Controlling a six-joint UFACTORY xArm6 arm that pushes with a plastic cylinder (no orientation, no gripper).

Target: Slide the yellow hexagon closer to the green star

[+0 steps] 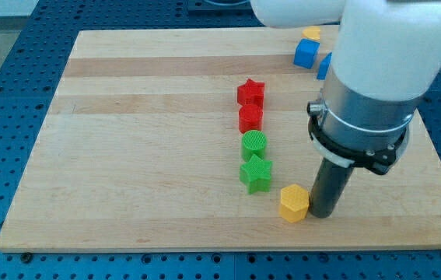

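Lab: blue perforated bench (2, 54)

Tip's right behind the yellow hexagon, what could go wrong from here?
1. My tip sits at the yellow hexagon's right side; an off-centre push may spin it away toward the board edge.
2. The green star is close; overshoot would likely knock it into the green cylinder above.

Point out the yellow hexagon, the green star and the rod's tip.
yellow hexagon (294, 203), camera view, on its top face.
green star (256, 173), camera view, on the star's centre.
my tip (321, 213), camera view, at the rod's very end, just right of the hexagon.
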